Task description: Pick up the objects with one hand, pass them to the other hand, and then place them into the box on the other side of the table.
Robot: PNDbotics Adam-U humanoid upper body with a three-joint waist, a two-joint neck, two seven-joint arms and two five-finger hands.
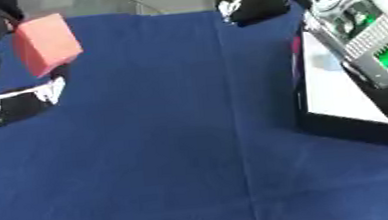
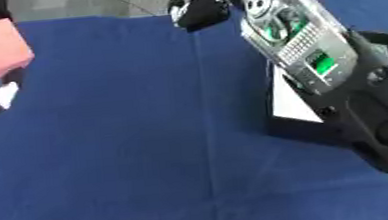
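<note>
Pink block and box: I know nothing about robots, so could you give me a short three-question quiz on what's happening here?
1. Which hand has the pink block? A: left hand. B: right hand. C: neither.
2. True or false: the block already lies inside the box.
3. Fill in: the cloth covering the table is ___.

Key: 1 A; 2 false; 3 blue.

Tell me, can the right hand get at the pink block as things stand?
Yes. The pink block is held up in the left hand at the far left, and the right hand sits far right with bare blue table between; nothing blocks it.
</note>
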